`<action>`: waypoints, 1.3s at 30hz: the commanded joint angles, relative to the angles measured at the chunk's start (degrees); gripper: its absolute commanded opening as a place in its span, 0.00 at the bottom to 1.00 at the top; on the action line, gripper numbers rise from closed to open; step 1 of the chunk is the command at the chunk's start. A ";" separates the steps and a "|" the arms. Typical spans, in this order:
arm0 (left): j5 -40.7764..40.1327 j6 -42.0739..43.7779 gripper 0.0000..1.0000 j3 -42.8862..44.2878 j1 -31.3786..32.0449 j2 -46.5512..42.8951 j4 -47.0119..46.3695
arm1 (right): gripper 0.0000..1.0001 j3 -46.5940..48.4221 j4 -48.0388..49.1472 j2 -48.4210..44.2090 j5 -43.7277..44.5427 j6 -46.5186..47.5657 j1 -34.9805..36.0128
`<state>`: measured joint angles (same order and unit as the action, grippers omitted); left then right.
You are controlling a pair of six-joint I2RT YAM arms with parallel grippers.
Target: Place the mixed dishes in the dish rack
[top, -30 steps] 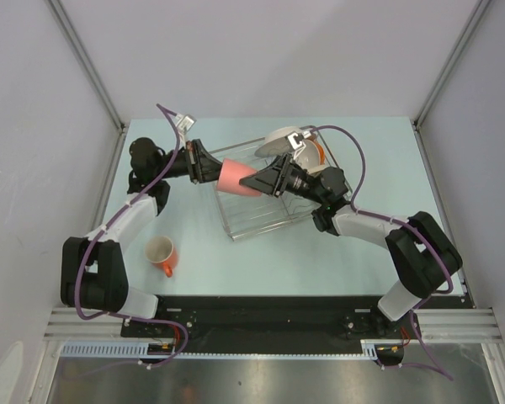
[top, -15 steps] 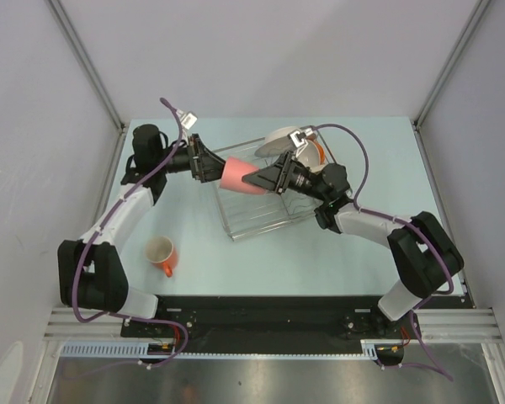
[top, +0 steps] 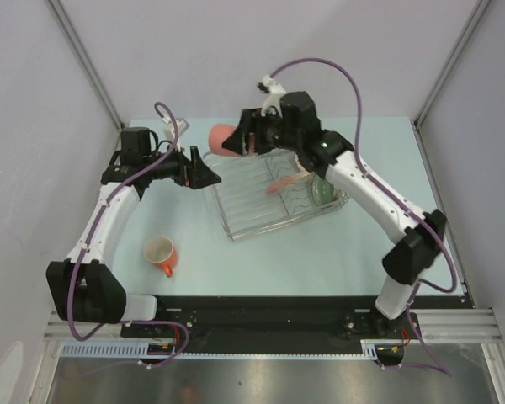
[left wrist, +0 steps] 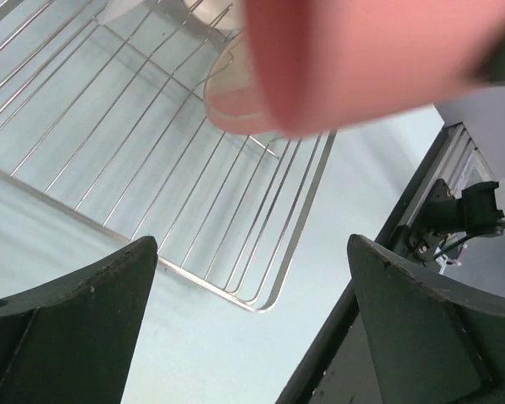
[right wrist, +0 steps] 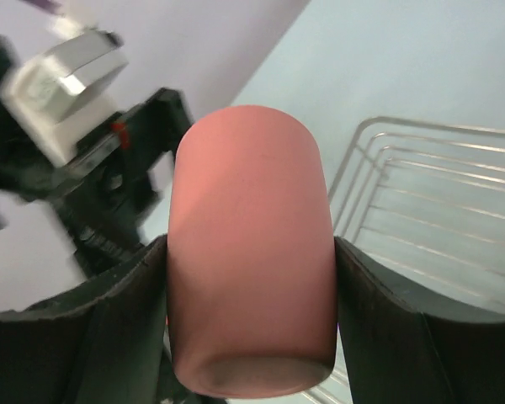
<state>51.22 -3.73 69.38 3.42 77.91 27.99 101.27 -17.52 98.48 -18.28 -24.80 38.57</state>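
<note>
The right gripper [top: 244, 139] is clamping the pink tumbler [right wrist: 248, 244] between its two fingers, one pressing each side of the cup, and is holding it on its side in the air. The tumbler's side is facing the wrist camera. From the overhead camera the cup is hanging above the table [top: 236, 265] just past the far left corner of the wire dish rack [top: 252, 206], touching neither. The left gripper [left wrist: 252, 252] is sitting just beside the left edge of the rack with its fingers spread wide and nothing between them; through its own camera the tumbler is showing as a blurred pink shape overhead, with the rack's bars lying below. The rack is resting at a slight angle in the middle of the table. At its right end a pink plate [top: 286, 182] is leaning on edge among the bars, and a pale green bowl [top: 324, 190] is sitting just beside it. The orange mug [top: 161, 252] is standing upright on the table, well apart from the rack, near the left arm's base, with its white inside facing up and its handle pointing toward the near edge.
</note>
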 commanded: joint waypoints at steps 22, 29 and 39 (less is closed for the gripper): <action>-7.71 28.94 1.00 2.07 -6.32 -5.41 20.88 | 0.00 41.63 -38.73 39.51 35.78 23.48 8.11; -3.50 38.09 1.00 -3.64 -9.48 -4.17 21.49 | 0.00 40.41 -35.49 42.24 36.04 23.74 8.45; -3.67 39.41 1.00 -4.70 -9.66 -2.94 21.58 | 0.00 42.07 -32.49 45.31 32.26 23.92 8.02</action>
<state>45.80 33.08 65.34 -5.91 75.05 50.30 140.20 -52.77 142.23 16.25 -1.37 46.98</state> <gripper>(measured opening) 0.996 0.711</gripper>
